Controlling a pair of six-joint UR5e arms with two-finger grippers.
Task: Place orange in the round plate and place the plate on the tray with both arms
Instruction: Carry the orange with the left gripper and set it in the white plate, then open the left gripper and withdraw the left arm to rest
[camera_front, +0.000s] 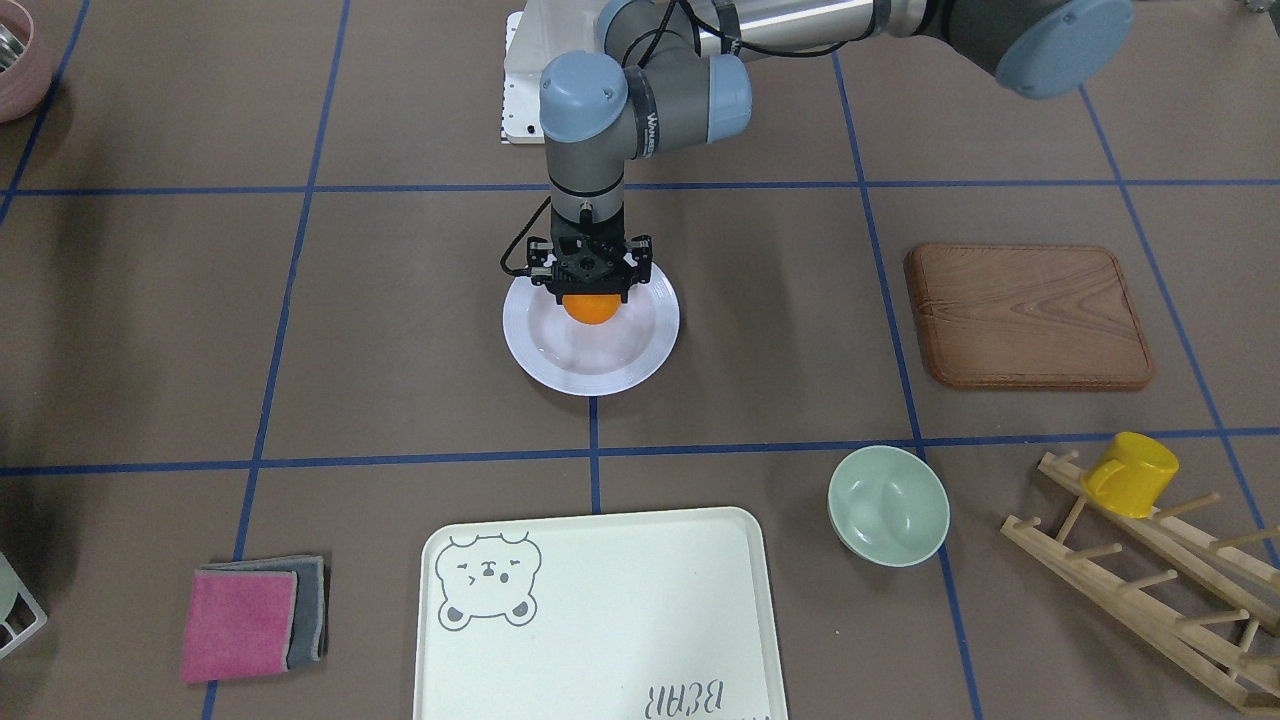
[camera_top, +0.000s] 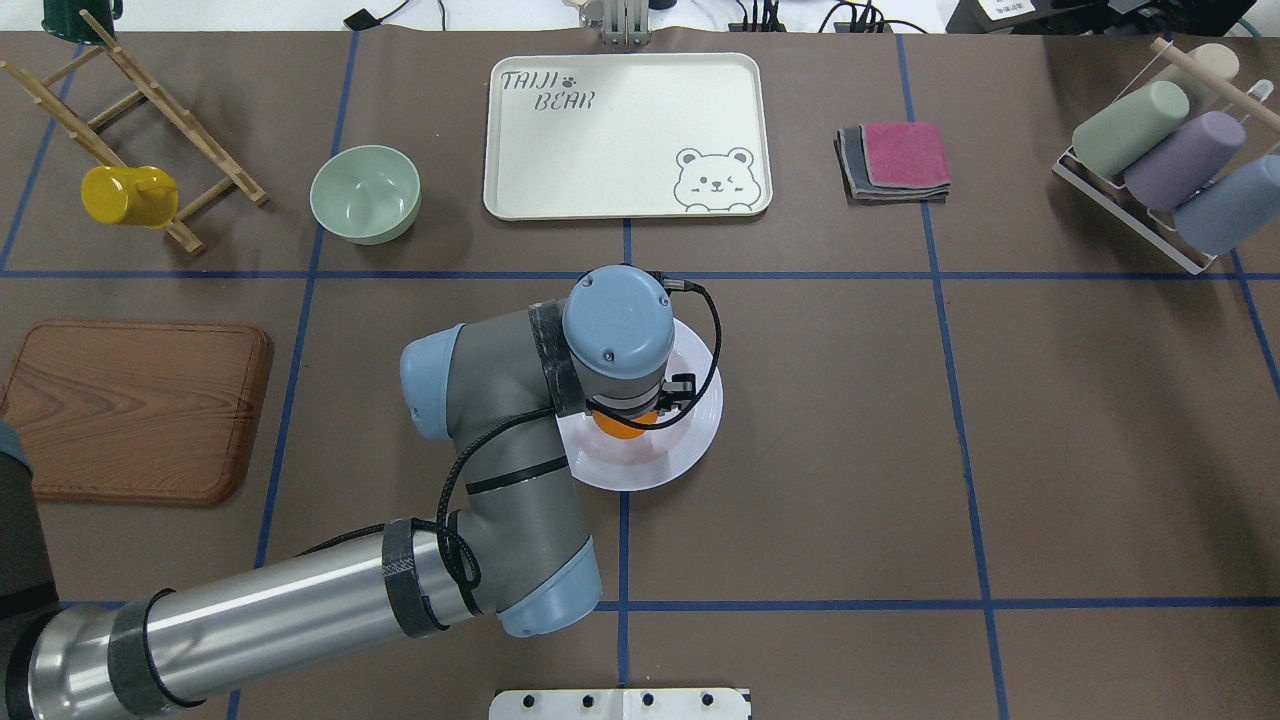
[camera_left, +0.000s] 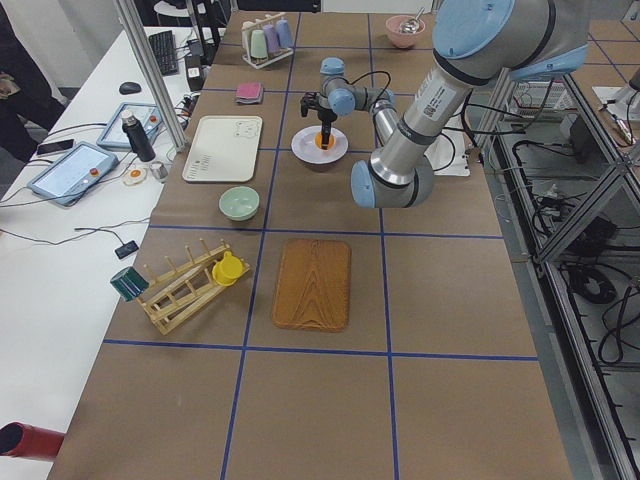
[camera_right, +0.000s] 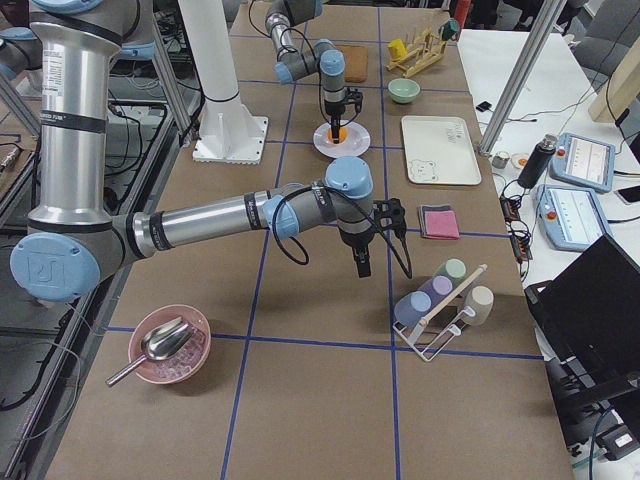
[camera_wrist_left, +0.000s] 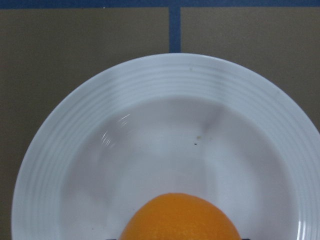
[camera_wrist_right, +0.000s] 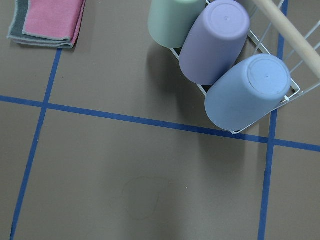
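at the table's far edge lies the tray (camera_front: 600, 600); nearer, mid-table, sits the round plate (camera_front: 600, 375). above its well the left gripper (camera_front: 590, 295) releases the orange (camera_front: 590, 310), one finger on either side (right gripper (camera_right: 362, 268), well off to the right: cannot tell its grip).

The orange (camera_front: 590, 310) is bright-orange, the plate (camera_front: 560, 368) ridged white.

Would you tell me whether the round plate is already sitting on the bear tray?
No, the round plate rests on the table, well apart from the tray, which holds nothing.
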